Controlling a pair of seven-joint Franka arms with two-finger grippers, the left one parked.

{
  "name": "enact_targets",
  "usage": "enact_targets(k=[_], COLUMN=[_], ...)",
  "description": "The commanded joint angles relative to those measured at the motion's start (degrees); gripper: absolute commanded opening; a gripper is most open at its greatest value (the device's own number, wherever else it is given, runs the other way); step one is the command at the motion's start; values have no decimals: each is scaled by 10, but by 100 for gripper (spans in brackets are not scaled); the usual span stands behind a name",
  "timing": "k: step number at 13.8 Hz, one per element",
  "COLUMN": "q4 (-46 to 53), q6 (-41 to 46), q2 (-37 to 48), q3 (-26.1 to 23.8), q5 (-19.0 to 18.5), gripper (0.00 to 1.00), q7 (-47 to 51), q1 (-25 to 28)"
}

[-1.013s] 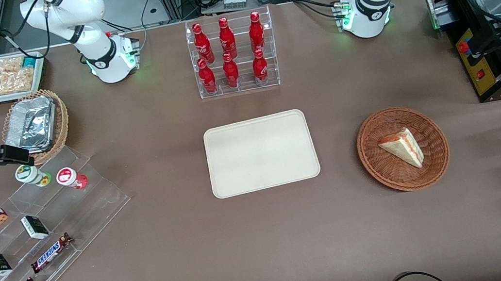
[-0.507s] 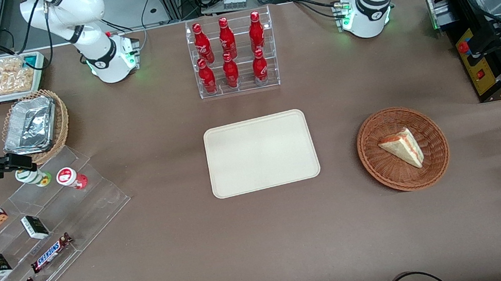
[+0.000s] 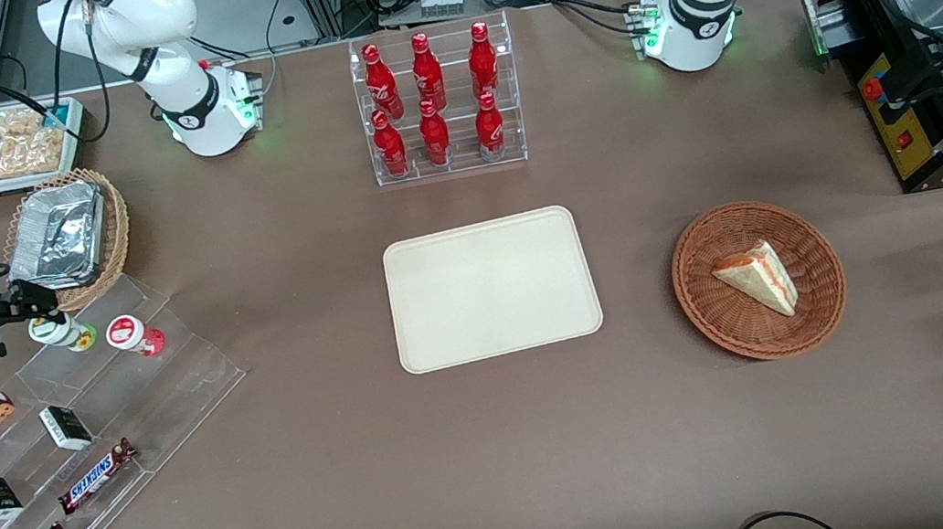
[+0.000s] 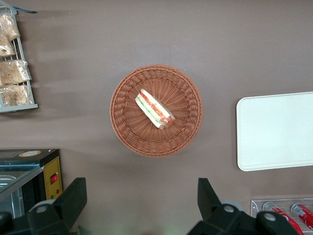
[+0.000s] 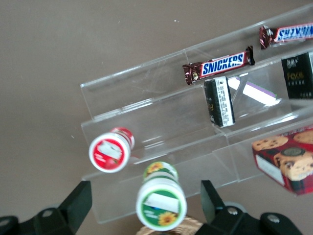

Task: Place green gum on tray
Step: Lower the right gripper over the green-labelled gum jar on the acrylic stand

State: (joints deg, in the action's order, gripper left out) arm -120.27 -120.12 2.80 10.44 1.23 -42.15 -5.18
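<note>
The gripper [image 5: 146,205] hangs wide open above the green gum [image 5: 161,199], which stands on the clear stepped rack [image 5: 195,142] just beside the red gum [image 5: 111,149], well apart from the tray [image 3: 491,287] at the table's middle.

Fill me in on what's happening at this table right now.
The right arm's gripper is open above the green gum, but it has not closed or lifted. The gum sits on the clear stepped rack beside the red gum, at the working arm's end of the table. The tray in the middle of the table has nothing on it yet.
</note>
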Motion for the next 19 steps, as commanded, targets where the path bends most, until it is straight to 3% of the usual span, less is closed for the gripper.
enact_targets(k=[1,5,9,19], q4=[-30,-50,-80,-106], q6=[-34,-58,-82,-125], q2=[20,15,12,-3], q3=[6,21,28,32], q5=[11,12,29,29], gripper=[99,99,99,99], q7=[-99,-156,-157,-157], q1=[-4,-4,-4,-8])
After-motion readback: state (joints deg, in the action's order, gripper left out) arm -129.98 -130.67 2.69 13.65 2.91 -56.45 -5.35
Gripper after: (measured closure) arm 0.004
